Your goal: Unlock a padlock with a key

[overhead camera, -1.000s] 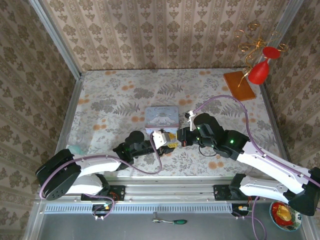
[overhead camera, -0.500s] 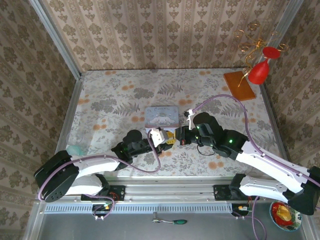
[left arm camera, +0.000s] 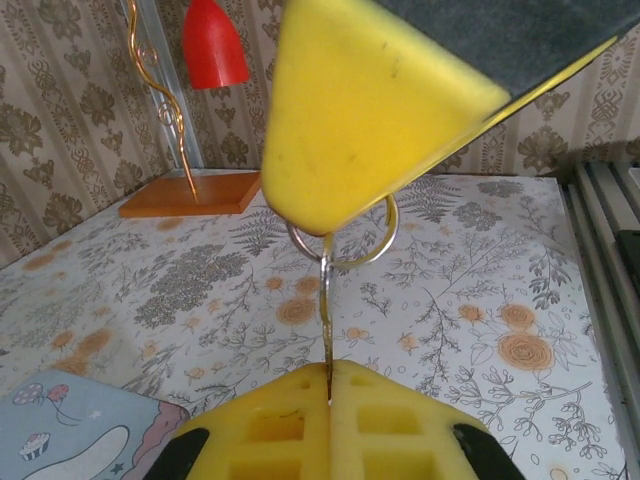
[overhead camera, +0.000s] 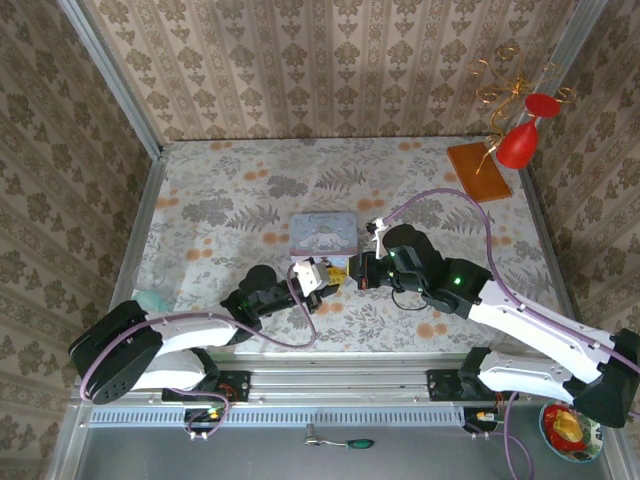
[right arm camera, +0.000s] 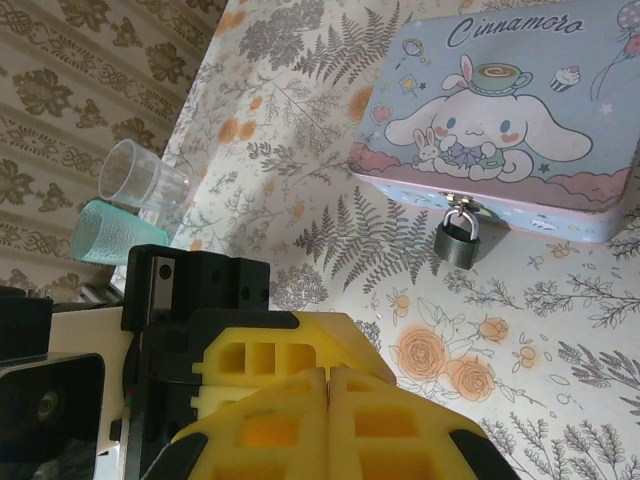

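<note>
The key [left arm camera: 327,310] is a thin metal blade standing upright, with a wire ring [left arm camera: 382,240] at its top. My left gripper [left arm camera: 329,385] is shut on the blade's lower end. My right gripper [right arm camera: 328,378] is shut, and in the left wrist view its yellow fingers [left arm camera: 370,110] cover the top of the ring. The two grippers meet tip to tip just in front of the tin [overhead camera: 323,233], left gripper [overhead camera: 328,274] against right gripper [overhead camera: 350,272]. The padlock [right arm camera: 457,241] is small and dark grey, and hangs shut from the clasp of the pale blue cartoon tin [right arm camera: 500,110].
A red ornament on a gold wire stands on an orange base [overhead camera: 478,170] at the back right. A clear cup [right arm camera: 140,180] and a teal cup [right arm camera: 110,235] sit at the near left. A green-handled tool [overhead camera: 355,443] lies below the table edge.
My left gripper's fingers have closed onto the key blade. Both grippers have shifted a little to the left and toward the tin.
</note>
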